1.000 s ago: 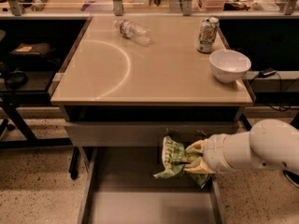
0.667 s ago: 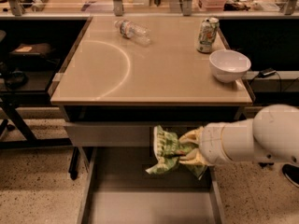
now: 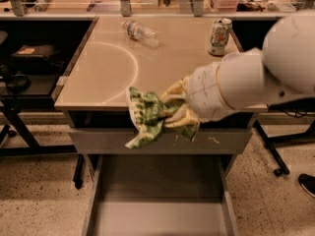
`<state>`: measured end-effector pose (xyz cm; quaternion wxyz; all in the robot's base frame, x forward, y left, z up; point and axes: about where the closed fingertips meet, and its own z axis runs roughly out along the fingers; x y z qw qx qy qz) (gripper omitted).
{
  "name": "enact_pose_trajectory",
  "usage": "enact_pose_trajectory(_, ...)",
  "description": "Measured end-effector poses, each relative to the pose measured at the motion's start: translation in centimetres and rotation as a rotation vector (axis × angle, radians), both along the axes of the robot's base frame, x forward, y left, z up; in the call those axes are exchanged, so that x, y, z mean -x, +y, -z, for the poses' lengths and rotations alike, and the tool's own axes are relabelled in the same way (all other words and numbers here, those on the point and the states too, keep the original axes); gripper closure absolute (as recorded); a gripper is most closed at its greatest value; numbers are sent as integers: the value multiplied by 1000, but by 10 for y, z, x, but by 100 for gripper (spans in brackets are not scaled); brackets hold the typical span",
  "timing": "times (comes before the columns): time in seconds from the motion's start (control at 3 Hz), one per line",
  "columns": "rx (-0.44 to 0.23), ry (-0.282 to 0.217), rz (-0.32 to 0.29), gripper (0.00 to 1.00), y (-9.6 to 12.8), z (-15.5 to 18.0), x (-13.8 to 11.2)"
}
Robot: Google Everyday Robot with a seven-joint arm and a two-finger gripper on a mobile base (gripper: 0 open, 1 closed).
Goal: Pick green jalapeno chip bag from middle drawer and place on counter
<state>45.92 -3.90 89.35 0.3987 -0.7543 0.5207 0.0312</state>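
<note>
My gripper point(image 3: 170, 113) is shut on the green jalapeno chip bag point(image 3: 145, 118), a crumpled shiny green foil bag with pale print. It holds the bag in the air in front of the counter's front edge, above the open middle drawer point(image 3: 157, 193). The drawer is pulled out below, and the part of its flat grey bottom that shows is bare. The beige counter point(image 3: 108, 63) with its pale curved arc lies just behind the bag. My white arm comes in from the right and hides the counter's right front part.
A clear plastic bottle point(image 3: 140, 32) lies on its side at the back of the counter. A green-and-white drink can point(image 3: 220, 36) stands at the back right. A grey drawer front point(image 3: 221, 141) with white scratches sits under the counter's edge. Dark shelving point(image 3: 24, 68) stands at the left.
My gripper has lifted the chip bag up out of the drawer to the level of the counter's front edge. The arm now fills more of the view and hides the white bowl.
</note>
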Motion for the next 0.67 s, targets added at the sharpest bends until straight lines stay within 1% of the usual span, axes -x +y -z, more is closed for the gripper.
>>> enact_pose_trajectory(0.33, -19, -59, -21, 100, 10, -38, -10)
enact_pose_trajectory(0.67, -12, -48, -17, 100, 9, -31, -6)
